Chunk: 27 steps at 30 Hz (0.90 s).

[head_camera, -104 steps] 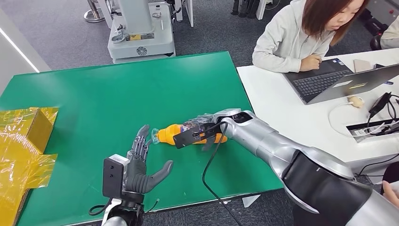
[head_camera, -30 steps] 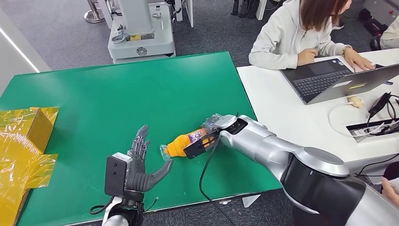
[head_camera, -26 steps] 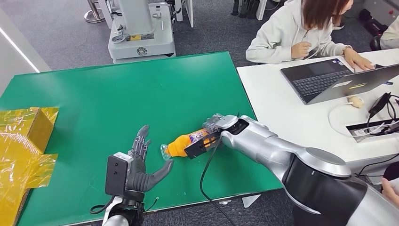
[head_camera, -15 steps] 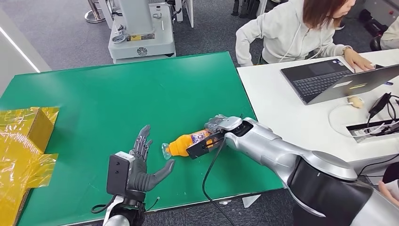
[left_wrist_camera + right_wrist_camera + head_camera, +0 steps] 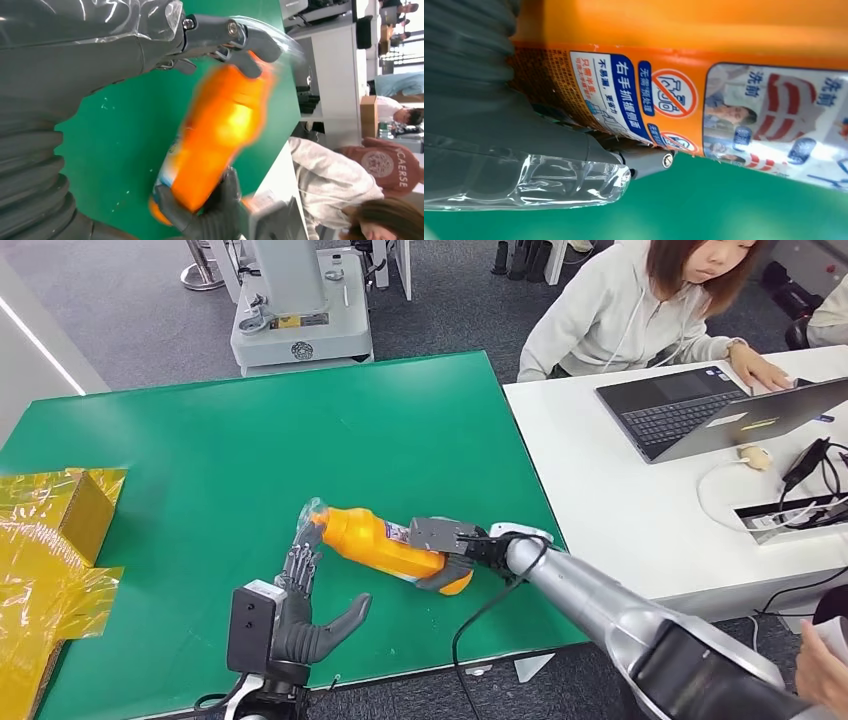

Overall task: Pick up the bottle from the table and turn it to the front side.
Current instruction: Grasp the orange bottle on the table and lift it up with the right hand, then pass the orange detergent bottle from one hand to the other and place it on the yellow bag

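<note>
Over the green table (image 5: pixel 250 430), the right hand (image 5: pixel 455 558) grasps the orange bottle (image 5: pixel 385 543) round its base end and holds it lifted — long axis running from that hand toward the left hand (image 5: pixel 300 615). The cap end sits just beyond the left hand's spread, empty fingers (image 5: pixel 300 565) — it is nearer the neck, seemingly placed to take it.

- The orange plastic bottle (image 5: pixel 385 544), earlier flat on the green table, is now raised, neck tilted up and away.
- The right hand (image 5: pixel 452 552) gripping its base now sits nearer the robot.
</note>
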Each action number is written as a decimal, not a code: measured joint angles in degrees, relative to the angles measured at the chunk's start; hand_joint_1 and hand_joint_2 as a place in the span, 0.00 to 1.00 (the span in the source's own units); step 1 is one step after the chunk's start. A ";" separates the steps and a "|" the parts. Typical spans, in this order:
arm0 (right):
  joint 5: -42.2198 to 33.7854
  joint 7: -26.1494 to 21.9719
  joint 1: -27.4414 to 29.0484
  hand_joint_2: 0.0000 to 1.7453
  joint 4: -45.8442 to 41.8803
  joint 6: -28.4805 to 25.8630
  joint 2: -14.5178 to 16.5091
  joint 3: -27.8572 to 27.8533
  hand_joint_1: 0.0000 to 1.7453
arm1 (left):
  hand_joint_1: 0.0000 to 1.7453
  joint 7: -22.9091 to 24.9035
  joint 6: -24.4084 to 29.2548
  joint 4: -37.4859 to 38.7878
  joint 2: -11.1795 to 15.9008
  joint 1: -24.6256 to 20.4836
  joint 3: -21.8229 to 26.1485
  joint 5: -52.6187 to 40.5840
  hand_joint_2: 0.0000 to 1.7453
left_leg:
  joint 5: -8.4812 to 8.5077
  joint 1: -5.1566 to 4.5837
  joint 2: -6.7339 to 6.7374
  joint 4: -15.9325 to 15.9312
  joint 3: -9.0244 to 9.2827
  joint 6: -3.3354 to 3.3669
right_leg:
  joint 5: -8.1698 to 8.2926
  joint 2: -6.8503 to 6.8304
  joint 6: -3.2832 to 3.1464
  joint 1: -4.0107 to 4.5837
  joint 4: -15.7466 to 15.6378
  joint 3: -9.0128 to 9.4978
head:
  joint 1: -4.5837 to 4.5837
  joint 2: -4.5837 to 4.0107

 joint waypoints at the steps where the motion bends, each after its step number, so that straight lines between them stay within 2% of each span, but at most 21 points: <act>1: -2.36 -0.73 2.57 1.00 -1.34 -0.36 -0.01 -2.16 1.00 | 0.00 -0.20 0.34 -0.13 0.11 0.37 0.00 -0.01 1.00 | -0.01 0.00 -0.01 -0.01 0.00 -0.01 | -0.01 -0.01 0.00 0.00 0.00 0.00 | -0.01 0.00; 7: -12.99 -1.86 15.35 1.00 -9.44 -3.38 -0.01 -11.19 1.00 | 0.00 -1.02 1.23 -1.14 0.38 2.34 0.01 -0.72 1.00 | -0.05 0.00 -0.02 -0.03 -0.06 -0.01 | -0.07 -0.04 0.01 0.00 0.00 -0.04 | -0.01 0.00; 13: -14.31 -1.38 24.07 1.00 -17.49 -6.68 0.14 -15.70 1.00 | 0.00 -2.17 2.44 -1.31 0.56 3.57 -0.01 -0.77 1.00 | -0.06 -0.01 0.00 -0.03 -0.11 0.00 | -0.07 -0.02 0.01 -0.01 -0.01 -0.09 | -0.01 0.00; 22: -14.03 -1.00 28.31 1.00 -21.90 -7.95 0.22 -17.99 1.00 | 0.00 -2.47 2.50 -1.51 0.72 3.85 -0.01 -0.76 1.00 | -0.05 -0.01 0.00 -0.02 -0.11 0.00 | -0.06 -0.02 0.01 -0.01 0.00 -0.10 | -0.01 0.00; 27: -11.46 -1.85 29.27 1.00 -23.96 -9.22 0.26 -18.75 1.00 | 0.00 -2.09 -0.09 -1.55 0.97 2.46 -0.01 0.64 1.00 | -0.05 -0.01 0.00 -0.02 -0.13 -0.01 | -0.06 -0.03 0.01 -0.01 0.01 -0.12 | -0.01 0.00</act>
